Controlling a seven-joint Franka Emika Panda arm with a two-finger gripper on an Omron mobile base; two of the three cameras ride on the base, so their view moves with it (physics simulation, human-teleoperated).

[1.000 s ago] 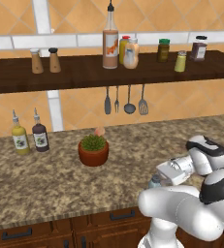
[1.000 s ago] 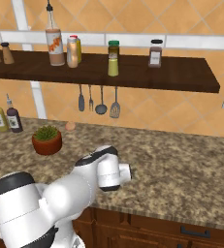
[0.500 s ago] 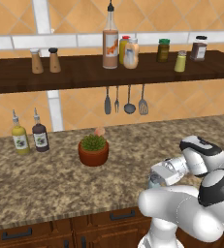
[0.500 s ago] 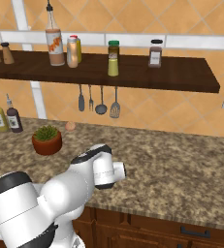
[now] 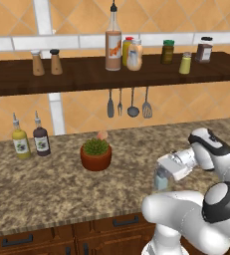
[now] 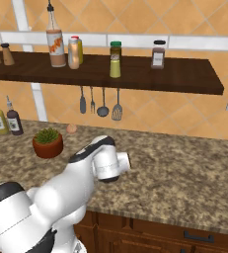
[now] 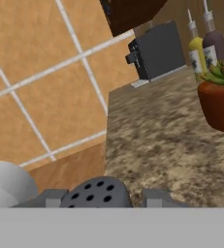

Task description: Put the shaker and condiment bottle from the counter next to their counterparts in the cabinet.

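Note:
The pale blue-grey shaker (image 5: 161,181) is held upright just above the granite counter (image 5: 47,189) near its front edge. My gripper (image 5: 167,172) reaches it from the right and is shut on it. In the hand view its grey holed top (image 7: 98,193) sits between the two fingertips (image 7: 156,197). The condiment bottle (image 5: 134,56) with peach contents stands on the cabinet shelf (image 5: 76,77), between the yellow red-capped bottle (image 5: 127,49) and the tall orange-labelled bottle (image 5: 113,46). Farther right on the shelf are the yellow-green shaker (image 5: 185,63) and the dark brown jar (image 5: 204,50).
A potted plant (image 5: 96,153) stands mid-counter, left of the gripper. Two sauce bottles (image 5: 20,142) stand at the back left. Two brown shakers (image 5: 37,63) sit at the left of the shelf. Utensils (image 5: 129,102) hang below the shelf. A black machine (image 7: 154,50) is at the counter's far left end.
The jaws have closed from wide open onto the shaker. The hand has moved slightly higher; the shaker has risen with it.

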